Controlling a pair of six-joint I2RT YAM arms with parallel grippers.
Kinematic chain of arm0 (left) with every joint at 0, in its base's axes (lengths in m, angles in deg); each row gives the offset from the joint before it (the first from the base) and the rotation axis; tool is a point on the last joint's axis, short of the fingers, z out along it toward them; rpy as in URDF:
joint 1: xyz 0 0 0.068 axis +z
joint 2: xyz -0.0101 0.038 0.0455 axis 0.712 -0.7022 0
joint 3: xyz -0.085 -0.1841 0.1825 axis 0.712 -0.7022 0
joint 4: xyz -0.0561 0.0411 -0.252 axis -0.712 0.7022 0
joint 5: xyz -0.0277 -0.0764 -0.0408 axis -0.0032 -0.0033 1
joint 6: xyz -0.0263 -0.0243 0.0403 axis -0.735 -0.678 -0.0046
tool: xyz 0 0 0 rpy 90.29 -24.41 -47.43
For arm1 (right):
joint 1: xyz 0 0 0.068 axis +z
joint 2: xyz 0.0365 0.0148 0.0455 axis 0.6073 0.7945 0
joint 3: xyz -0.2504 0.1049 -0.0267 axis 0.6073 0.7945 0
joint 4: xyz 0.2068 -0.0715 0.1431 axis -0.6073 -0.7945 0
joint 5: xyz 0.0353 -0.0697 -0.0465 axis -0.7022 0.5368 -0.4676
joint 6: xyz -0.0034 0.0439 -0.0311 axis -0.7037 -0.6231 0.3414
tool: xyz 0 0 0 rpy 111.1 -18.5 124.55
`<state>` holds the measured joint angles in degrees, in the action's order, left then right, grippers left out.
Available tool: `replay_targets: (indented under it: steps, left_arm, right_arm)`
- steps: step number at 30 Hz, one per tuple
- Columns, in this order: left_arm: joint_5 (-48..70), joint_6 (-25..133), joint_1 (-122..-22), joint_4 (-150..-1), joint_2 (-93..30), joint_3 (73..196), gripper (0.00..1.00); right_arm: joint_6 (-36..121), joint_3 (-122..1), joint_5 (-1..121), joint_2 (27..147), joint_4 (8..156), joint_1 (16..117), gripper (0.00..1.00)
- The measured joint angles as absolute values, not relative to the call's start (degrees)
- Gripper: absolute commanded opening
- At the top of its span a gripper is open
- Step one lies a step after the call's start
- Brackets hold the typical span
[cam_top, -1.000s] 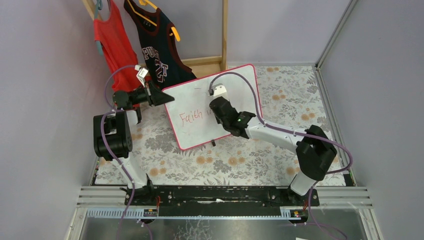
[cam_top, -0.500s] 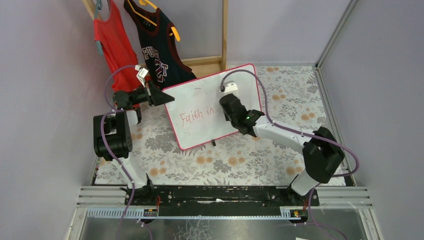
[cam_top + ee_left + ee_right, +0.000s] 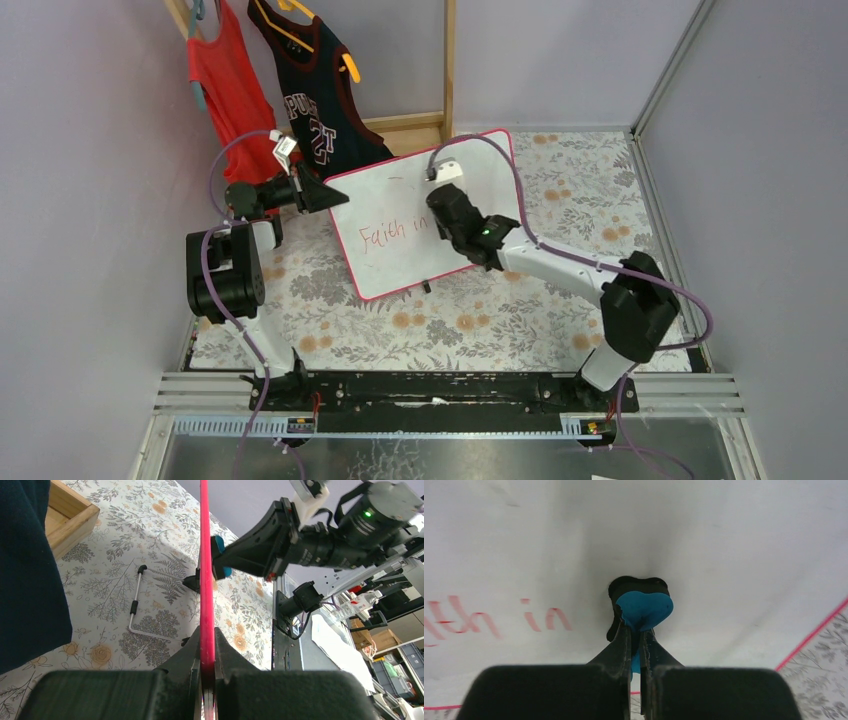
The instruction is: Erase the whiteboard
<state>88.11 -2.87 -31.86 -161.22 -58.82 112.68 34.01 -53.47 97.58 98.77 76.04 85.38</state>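
The whiteboard (image 3: 395, 265) stands up on its small feet near the back of the desk (image 3: 560, 180), which has a flowery cloth on it. The board leans a little, so its white face shows from above. It has a thin pink-red rim all around. The left hand (image 3: 205, 662) is closed tight on the left edge of the board, with one finger on each side of the red rim. The right hand (image 3: 636, 630) is closed on a blue eraser (image 3: 644, 610), squeezing it between its two fingers. The eraser is pressed against the white face, near the middle of the board. Just to the left of the eraser are the red words (image 3: 393, 233), which say "Faith in". The part of the board to the right of the eraser is plain white. Behind the board, a thin wire leg (image 3: 134, 607) lies on the cloth. A red top (image 3: 225, 90) and a dark top (image 3: 310, 100) hang on hangers at the back left, next to a wooden frame (image 3: 449, 60).
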Motion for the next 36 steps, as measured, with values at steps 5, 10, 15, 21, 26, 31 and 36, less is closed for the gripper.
replay_targets:
  steps: [5,10,15,21,26,31,36]
  left_arm:
    - [88.07,-2.89,-31.83,-161.18,-58.82,112.66,0.00]
    - [88.05,-2.87,-31.72,-161.16,-58.82,112.64,0.00]
    - [88.03,-2.82,-31.72,-161.18,-58.82,112.53,0.00]
    - [88.03,-2.76,-31.81,-161.22,-58.82,112.44,0.00]
    - [88.05,-2.74,-31.86,-161.22,-58.75,112.42,0.00]
    - [88.86,-2.78,-31.96,-161.22,-58.73,112.33,0.00]
    - [89.18,-3.00,-32.25,-161.22,-58.73,112.33,0.00]
  right_arm:
    - [33.90,-60.51,97.87,104.75,75.30,91.39,0.00]
    - [33.88,-64.25,98.26,107.90,74.25,94.56,0.00]
    - [33.83,-64.46,98.61,108.21,74.27,95.11,0.00]
    - [33.92,-61.67,99.83,106.48,75.65,94.69,0.00]
    - [33.90,-54.04,99.83,100.43,74.97,89.14,0.00]
    - [33.90,-50.45,101.10,95.03,74.38,83.85,0.00]
    - [33.03,-50.43,99.16,94.70,74.66,84.88,0.00]
